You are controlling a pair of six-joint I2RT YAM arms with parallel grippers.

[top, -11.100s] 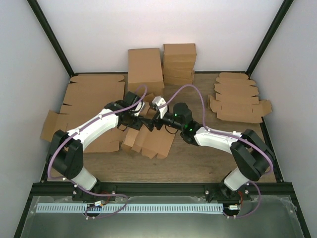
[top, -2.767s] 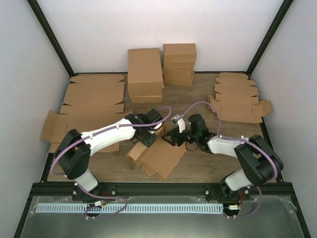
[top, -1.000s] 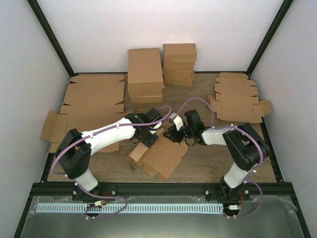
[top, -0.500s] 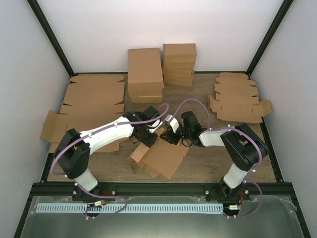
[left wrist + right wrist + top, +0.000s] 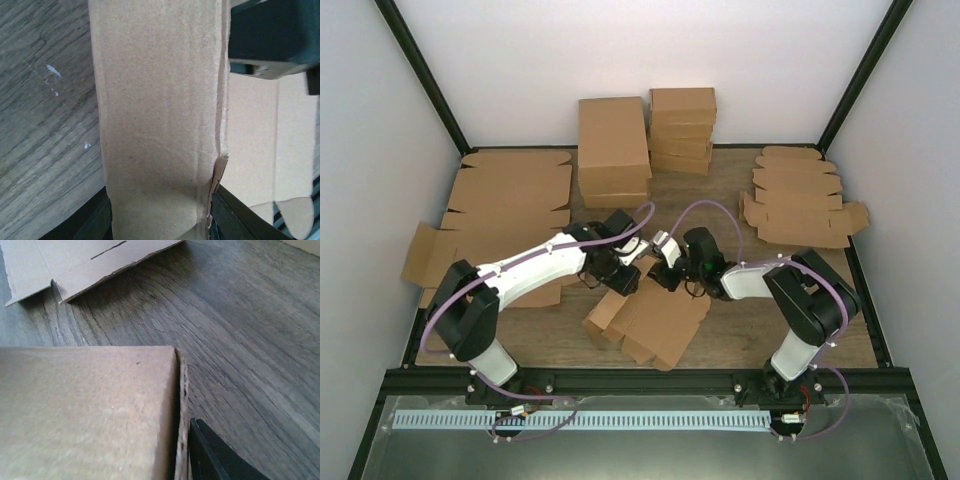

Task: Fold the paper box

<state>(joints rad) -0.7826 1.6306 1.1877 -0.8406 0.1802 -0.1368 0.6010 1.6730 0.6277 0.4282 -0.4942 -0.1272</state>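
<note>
Cardboard nearest the arm bases: paper box (image 5: 653, 318), partly folded, lying on the wooden worktop (image 5: 750, 330) just on the near side of both sets of fingers, with its far edge right at them. Left fingers (image 5: 620, 272) closed partway on a raised wall of that box. From the left wrist, a tall brown strip fills the gap and touches both dark tips at the bottom of the view. Right fingers (image 5: 660, 277) just to the right of the left ones, at the same far edge of the box. From the right wrist, only one dark tip shows, against the end of a cardboard panel, so cannot tell whether gripping or merely alongside.

Well to the left of the left fingers, large flat blanks (image 5: 505, 205) spread over the worktop. Well to the right of the right fingers, a heap of smaller flat blanks (image 5: 800, 200).

Beyond both sets of fingers, at the far edge, two stacks of folded boxes (image 5: 615, 150) side by side — longer boxes on the left, shallower ones piled on the right.
</note>
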